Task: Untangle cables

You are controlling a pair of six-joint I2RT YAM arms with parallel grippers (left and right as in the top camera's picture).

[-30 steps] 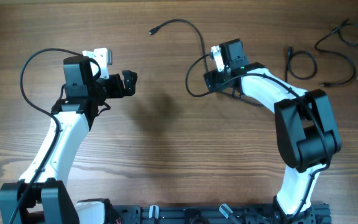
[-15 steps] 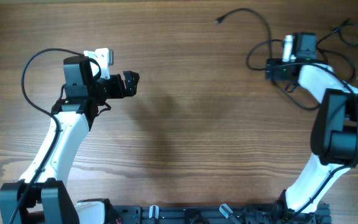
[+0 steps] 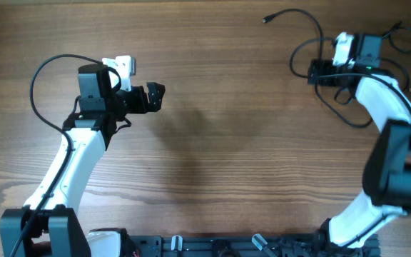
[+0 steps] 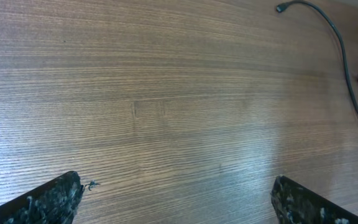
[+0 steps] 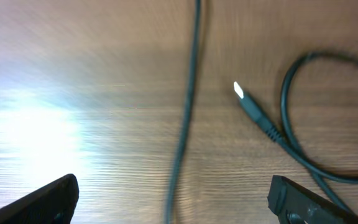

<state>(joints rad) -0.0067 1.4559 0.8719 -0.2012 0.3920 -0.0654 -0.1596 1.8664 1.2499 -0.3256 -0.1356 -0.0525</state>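
The wooden table [image 3: 212,164] has a broad bare stretch across its centre, between the two arms. The left gripper [image 3: 159,98] hangs over the left-centre of this stretch, pointing right. In its wrist view the fingertips [image 4: 55,199] sit at the two lower corners, jaws spread wide, with only wood grain between them and nothing held. The cables [image 3: 393,31] are gathered at the far right of the table, well apart from the left gripper, and several loops run out past the right margin of the overhead view. One long cord [image 3: 298,11] reaches furthest toward the centre, its plug end [image 3: 266,19] lying free on the wood near the far margin. The right gripper [image 3: 318,71] is over the inner edge of this cluster, pointing left, jaws likewise spread wide and clamped on nothing. Its wrist view is blurred: a thin strand [image 5: 188,106] runs down the wood and passes through the gap between the fingers, not pinched. It touches neither finger. Just to the right of it lies a looped cord [image 5: 291,130] with a bright-tipped plug [image 5: 244,96]. A further loop [image 3: 349,124] lies beside the right forearm. A black base rail [image 3: 227,246] lines the near edge.
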